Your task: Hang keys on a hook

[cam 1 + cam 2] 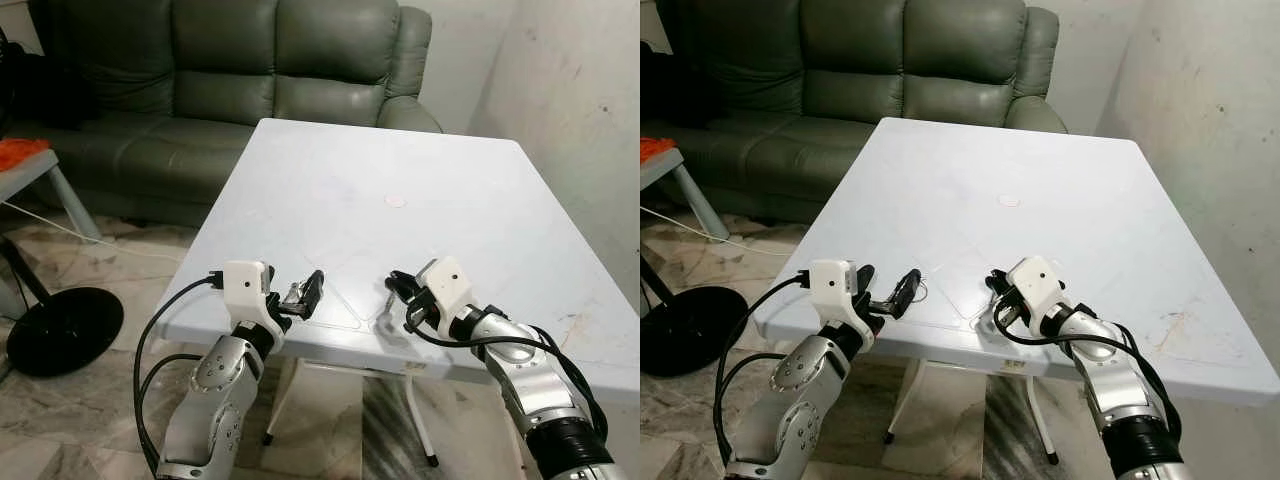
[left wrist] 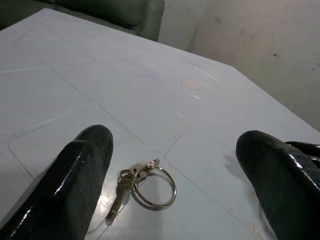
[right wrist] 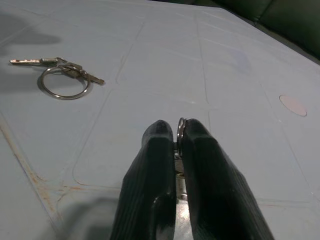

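Two key sets are in view on the white table. One set, a steel ring with keys, lies flat near the table's front edge. My left gripper is open above the table, with the set ahead of and below it, not touching it. The same set also lies off to the side in the right wrist view. My right gripper is shut on the second key ring, pinched between its fingertips just above the table, with a key hanging down to the surface.
A green leather sofa stands behind the table. A stained white wall runs along the right. On the floor at the left are a black round stand base and a cable. A small round mark lies mid-table.
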{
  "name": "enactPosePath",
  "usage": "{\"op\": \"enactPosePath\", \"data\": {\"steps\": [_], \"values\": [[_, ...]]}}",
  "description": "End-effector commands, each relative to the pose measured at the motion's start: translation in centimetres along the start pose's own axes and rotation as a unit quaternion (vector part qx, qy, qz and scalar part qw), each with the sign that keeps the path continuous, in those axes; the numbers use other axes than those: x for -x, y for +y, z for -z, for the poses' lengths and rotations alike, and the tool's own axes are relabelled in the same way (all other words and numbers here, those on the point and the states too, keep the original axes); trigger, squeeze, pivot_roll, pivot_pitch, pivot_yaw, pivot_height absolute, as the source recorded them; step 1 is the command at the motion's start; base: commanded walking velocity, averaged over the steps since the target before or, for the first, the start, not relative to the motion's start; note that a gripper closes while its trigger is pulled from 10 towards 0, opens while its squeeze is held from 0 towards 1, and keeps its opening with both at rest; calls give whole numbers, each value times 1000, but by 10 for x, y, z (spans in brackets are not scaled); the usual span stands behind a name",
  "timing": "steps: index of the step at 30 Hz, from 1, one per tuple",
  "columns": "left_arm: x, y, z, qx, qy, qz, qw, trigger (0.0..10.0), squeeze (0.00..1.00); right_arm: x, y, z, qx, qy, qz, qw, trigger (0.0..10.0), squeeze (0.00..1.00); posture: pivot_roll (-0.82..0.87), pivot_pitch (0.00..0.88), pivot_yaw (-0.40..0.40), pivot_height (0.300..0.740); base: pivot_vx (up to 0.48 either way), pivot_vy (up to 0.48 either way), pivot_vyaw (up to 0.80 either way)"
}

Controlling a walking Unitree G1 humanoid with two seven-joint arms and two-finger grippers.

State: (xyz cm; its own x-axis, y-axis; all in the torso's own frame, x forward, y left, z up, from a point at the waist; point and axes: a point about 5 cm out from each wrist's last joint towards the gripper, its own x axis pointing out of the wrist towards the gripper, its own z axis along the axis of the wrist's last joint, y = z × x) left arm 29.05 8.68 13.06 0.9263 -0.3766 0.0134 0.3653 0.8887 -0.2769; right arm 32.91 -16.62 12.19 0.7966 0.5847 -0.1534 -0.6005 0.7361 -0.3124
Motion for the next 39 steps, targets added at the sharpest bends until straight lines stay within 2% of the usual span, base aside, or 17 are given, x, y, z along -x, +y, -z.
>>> {"op": "enactPosePath", "data": {"steps": [1,5,6,7,9,10,11,18,19,20,24,25,26,31,33,34,39], "values": [[-2,-9,2,13,1,8,1000,10000,0,2,-3,-7,24,-15,2,1000,10000,0,20,41,-62,740,0,0,0],[-2,-9,2,13,2,9,1000,10000,0,1,-4,-8,-8,-19,-2,1000,10000,0,20,42,-62,740,0,0,0],[-2,-9,2,14,2,9,1000,10000,0,2,-5,-9,-6,-23,-2,1000,10000,918,20,42,-62,740,0,0,0],[-2,-9,2,14,1,9,1000,10000,0,2,-5,-10,3,-24,1,1000,10000,973,20,42,-62,740,0,0,0],[-2,-9,2,14,1,9,1000,10000,0,2,-6,-12,24,-28,1,999,10000,945,20,42,-62,740,0,0,0],[-2,-9,2,14,1,9,1000,10000,0,2,-4,-13,41,-28,-1,999,10000,0,20,43,-62,740,0,0,0],[-2,-9,2,15,1,9,1000,10000,0,2,-3,-14,61,-30,-3,998,10000,0,20,43,-62,740,0,0,0],[-3,-9,2,15,1,10,1000,10000,0,2,-5,-12,22,-30,8,999,10000,0,20,41,-62,740,0,0,0],[-3,-9,2,15,1,10,1000,10000,0,4,-6,-14,13,-44,8,999,6627,0,20,41,-62,740,0,0,0],[-3,-9,2,15,1,10,1000,10000,0,6,-6,-15,3,-57,6,998,0,0,20,41,-62,740,0,0,0],[-3,-9,1,15,0,10,1000,10000,0,6,-8,-14,8,-47,21,999,0,0,18,39,-61,740,0,0,0],[-3,-9,1,15,0,10,1000,10000,0,5,-7,-12,5,-42,15,999,7843,0,18,39,-61,740,0,0,0],[-3,-9,2,14,1,10,1000,10000,0,5,-4,-13,11,-44,-2,999,9765,0,18,37,-62,740,0,0,0],[-4,-10,1,15,0,11,1000,10000,0,2,-1,-10,-2,-26,-7,1000,10000,0,18,35,-62,740,0,0,0],[-4,-9,1,14,0,10,1000,10000,0,2,0,-8,-29,-27,-7,999,10000,0,20,34,-64,740,0,0,0],[-4,-9,2,14,0,10,1000,10000,0,2,2,-10,-41,-38,-10,998,10000,1000,21,33,-65,740,0,0,0],[-4,-9,1,14,-1,9,1000,10000,0,0,6,-8,-50,-35,0,998,10000,1000,22,33,-65,740,0,0,0]]}}
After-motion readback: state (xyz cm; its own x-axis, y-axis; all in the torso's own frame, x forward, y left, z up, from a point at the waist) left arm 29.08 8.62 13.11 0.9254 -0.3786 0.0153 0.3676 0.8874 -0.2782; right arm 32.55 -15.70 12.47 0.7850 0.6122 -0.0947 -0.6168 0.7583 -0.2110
